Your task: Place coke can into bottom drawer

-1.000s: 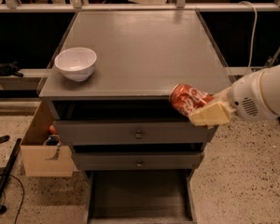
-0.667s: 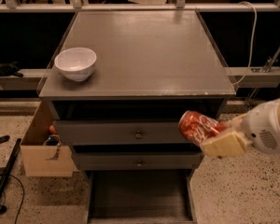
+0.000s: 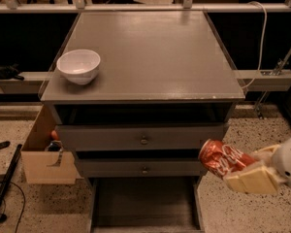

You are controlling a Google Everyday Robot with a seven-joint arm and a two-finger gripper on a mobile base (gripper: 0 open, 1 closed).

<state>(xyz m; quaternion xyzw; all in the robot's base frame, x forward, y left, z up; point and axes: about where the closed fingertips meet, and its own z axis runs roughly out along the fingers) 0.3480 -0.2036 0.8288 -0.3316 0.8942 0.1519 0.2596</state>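
Note:
The coke can (image 3: 222, 159), red-orange with white lettering and a silver end, lies on its side in my gripper (image 3: 245, 171) at the lower right. The gripper's cream fingers (image 3: 250, 180) are shut on the can's right end. The can hangs in the air in front of the cabinet's right edge, level with the second drawer front. The bottom drawer (image 3: 145, 205) is pulled out below and to the left of the can; its dark flat floor shows between thin grey side walls and nothing shows on it.
A white bowl (image 3: 78, 65) stands on the grey cabinet top (image 3: 150, 47) at the left. Two upper drawer fronts with round knobs (image 3: 144, 141) are closed. A cardboard box (image 3: 41, 154) stands left of the cabinet. Speckled floor lies on both sides.
My gripper has carried the can downward and to the right, from the cabinet top's front edge to the level of the second drawer.

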